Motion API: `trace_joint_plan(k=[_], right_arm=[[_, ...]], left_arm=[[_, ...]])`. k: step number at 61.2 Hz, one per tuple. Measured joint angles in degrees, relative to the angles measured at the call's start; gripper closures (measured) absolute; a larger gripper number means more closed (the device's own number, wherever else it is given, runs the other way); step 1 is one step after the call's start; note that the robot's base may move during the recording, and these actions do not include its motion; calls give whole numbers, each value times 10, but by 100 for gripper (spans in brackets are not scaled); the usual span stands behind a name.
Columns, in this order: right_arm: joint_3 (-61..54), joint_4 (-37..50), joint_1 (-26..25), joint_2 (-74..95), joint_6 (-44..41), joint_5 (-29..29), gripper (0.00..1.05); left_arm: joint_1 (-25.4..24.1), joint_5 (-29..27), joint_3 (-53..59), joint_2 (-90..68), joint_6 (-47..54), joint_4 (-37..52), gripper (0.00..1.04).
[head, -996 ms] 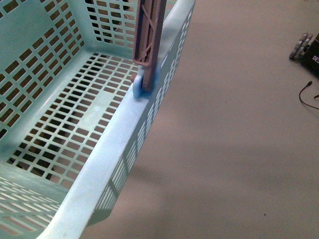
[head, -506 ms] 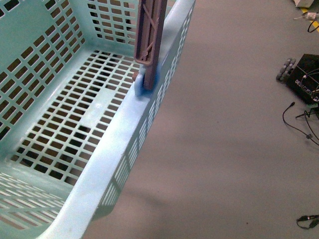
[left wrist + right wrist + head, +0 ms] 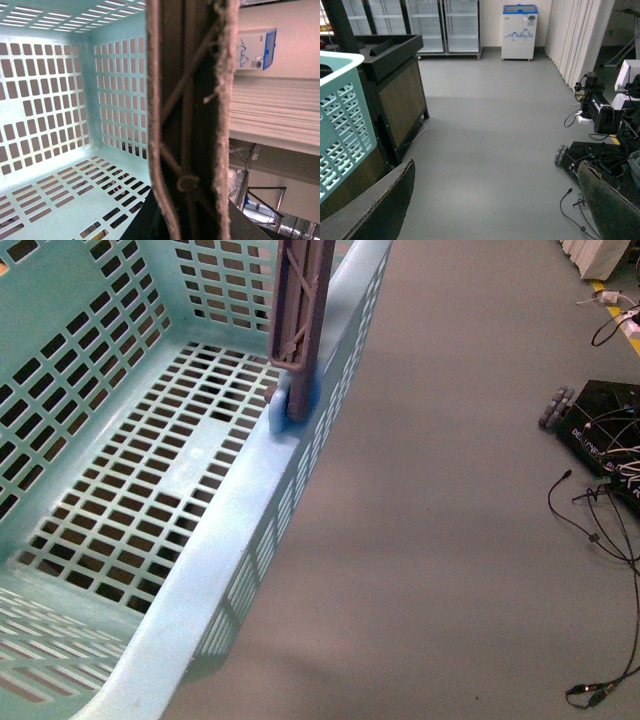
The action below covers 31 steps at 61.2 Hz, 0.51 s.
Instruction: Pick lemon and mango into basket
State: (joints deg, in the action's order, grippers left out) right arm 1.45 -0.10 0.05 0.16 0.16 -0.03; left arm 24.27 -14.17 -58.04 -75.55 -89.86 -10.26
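Neither fruit is in the basket (image 3: 230, 530) yet: the front view looks down through its slotted floor and finds it bare, so by my judgement both of the 2 picks are still to be done. The lemon and the mango show in none of the 3 views, so I cannot say where they lie. The basket fills the left of the front view, its brown handle (image 3: 300, 300) standing upright from the near rim, with grey floor (image 3: 450, 540) to its right and a black device (image 3: 605, 425) trailing cables (image 3: 600, 530) at the far right edge. The right claw (image 3: 496, 170) has its 2 dark fingers spread wide apart with nothing between them, hanging over open floor beside the basket's corner. The left claw is not shown plainly: its wrist camera sits hard against the handle, and a dark form (image 3: 142, 222) beneath it may be part of the claw, so I cannot tell whether it is apart, together or clamped on the handle. Only the left wrist view shows the handle's ribbed inner face and the basket's far corner close up. The right wrist view shows the room most fully: a dark wooden stand (image 3: 395, 85) beside the basket, glass-door coolers (image 3: 442, 25) and a white chest freezer (image 3: 520, 30) along the back wall.
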Motion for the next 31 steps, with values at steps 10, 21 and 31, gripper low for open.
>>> trace_joint_plan(k=[10, 21, 31], right_arm=[[0, 0, 0, 0, 0, 0, 9], [0, 0, 0, 0, 0, 0, 9], [0, 0, 0, 0, 0, 0, 9]], left_arm=[[0, 0, 0, 0, 0, 0, 99], [0, 0, 0, 0, 0, 0, 99], [0, 0, 0, 0, 0, 0, 99]])
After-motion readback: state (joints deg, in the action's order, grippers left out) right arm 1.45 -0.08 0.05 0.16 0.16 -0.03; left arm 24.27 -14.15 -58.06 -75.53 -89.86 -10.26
